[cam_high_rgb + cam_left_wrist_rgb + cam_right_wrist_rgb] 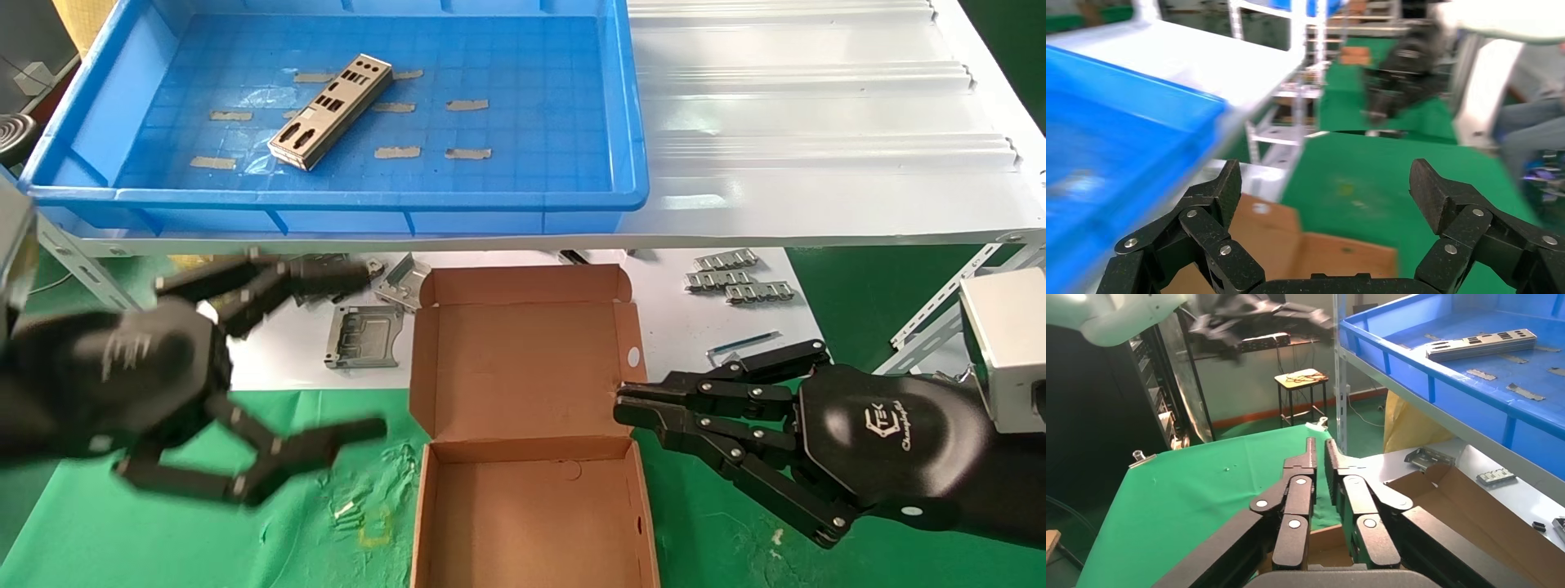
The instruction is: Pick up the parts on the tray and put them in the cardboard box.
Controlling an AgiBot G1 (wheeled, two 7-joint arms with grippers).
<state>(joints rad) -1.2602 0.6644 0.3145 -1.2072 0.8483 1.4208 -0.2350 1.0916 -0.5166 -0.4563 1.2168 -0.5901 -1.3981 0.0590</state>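
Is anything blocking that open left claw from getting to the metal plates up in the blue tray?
Only the tray's near rim stands between. The left pincer hangs open, lower and nearer than the plates, so it must rise over that rim.

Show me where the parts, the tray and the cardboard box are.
parts (330,113): head view, middle of the top plate in the stack.
tray (343,196): head view, near rim.
cardboard box (523,514): head view, bare floor of the base.
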